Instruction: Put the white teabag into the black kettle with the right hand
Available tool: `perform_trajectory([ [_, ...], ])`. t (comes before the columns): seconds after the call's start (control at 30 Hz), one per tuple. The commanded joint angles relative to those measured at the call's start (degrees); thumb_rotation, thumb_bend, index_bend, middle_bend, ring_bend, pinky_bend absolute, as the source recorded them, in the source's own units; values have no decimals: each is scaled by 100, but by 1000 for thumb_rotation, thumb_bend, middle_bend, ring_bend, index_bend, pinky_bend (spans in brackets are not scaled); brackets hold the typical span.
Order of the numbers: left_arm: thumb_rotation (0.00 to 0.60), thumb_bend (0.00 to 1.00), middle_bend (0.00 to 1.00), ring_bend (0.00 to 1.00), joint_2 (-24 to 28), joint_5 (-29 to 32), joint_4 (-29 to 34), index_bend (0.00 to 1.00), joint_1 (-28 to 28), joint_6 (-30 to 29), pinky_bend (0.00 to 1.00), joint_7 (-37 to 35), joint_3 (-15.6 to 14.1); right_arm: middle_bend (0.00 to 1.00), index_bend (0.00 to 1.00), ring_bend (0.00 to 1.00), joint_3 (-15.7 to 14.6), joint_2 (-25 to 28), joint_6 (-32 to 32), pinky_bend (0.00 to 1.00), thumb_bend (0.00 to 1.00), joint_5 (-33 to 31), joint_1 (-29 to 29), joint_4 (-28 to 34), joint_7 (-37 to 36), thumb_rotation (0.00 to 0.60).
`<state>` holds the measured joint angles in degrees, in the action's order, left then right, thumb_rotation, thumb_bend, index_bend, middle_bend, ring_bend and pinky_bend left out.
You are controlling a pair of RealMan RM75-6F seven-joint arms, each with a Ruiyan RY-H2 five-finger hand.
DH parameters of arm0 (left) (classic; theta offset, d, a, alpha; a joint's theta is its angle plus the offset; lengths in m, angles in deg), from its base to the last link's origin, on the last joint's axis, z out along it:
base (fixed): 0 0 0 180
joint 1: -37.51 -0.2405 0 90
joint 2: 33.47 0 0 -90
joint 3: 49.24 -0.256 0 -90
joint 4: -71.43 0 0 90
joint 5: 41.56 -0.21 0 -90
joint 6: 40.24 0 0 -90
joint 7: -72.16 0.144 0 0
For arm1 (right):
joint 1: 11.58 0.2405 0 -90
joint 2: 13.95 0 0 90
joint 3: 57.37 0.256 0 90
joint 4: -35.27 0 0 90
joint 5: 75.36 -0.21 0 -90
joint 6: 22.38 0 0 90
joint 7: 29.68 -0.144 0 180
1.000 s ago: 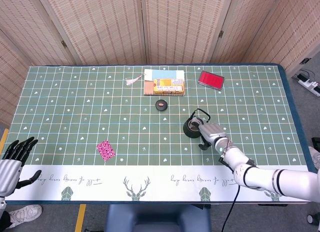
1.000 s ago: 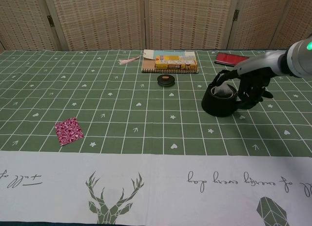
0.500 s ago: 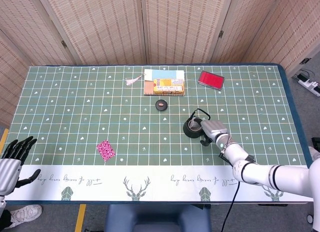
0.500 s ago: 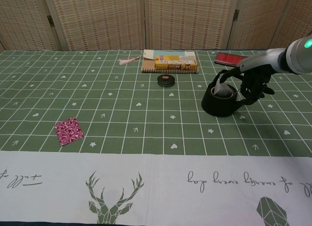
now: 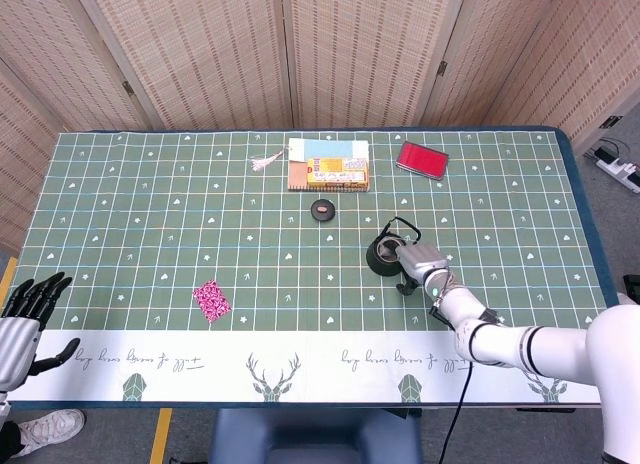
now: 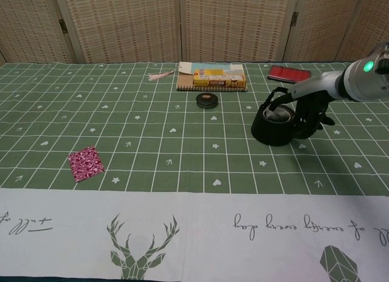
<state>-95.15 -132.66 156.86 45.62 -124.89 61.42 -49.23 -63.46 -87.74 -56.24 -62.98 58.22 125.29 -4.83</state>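
kettle: black kettle [image 6: 273, 127] sits on the green checked tablecloth [image 6: 152, 142], right of centre, upright, handle up; also seen in head view [image 5: 385, 255]
teabag: white teabag [image 6: 278, 114] lies inside the kettle's open top, pale patch just visible over the rim; a right-hand finger on it as far as the chest view shows
right hand: right hand [image 6: 311, 112] just beside the kettle on its right side, one finger over the rim, the others hanging down and loosely apart, close to or touching the kettle wall, cannot tell which; it holds nothing visible; head view [image 5: 421, 265] shows it from above, palm side hidden
left hand: left hand [image 5: 28, 314] at the near left edge of the table, head view only, fingers spread, holding nothing, well apart from everything
lid: small round black lid [image 6: 207, 99] on the cloth, left of and behind the kettle, near the book
book: notebook with a yellow box on it [image 6: 213, 77] at the far middle of the table
tassel: pale pink tassel [image 6: 161, 75] just left of the book
red case: flat red case [image 6: 289, 73] at the far right, behind the kettle
pink packet: small pink patterned square [image 6: 86, 163] on the near left of the cloth, well apart from the kettle
backdrop: woven folding screen [image 6: 194, 20] behind the table
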Motion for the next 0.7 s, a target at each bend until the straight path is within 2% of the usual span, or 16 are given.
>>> perform_trajectory([
  [0.03, 600, 281, 0, 64, 4, -1, -1, 0, -4, -11, 41, -12, 2, 750, 35, 677, -55, -58, 21, 706, 430, -38, 40, -59, -18, 600],
  [0.7, 600, 281, 0, 64, 3, -28, -3, 0, -14, -44, 41, -32, 2, 750, 74, 676, -493, -186, 36, 705, 430, -433, 381, -98, 14, 600],
])
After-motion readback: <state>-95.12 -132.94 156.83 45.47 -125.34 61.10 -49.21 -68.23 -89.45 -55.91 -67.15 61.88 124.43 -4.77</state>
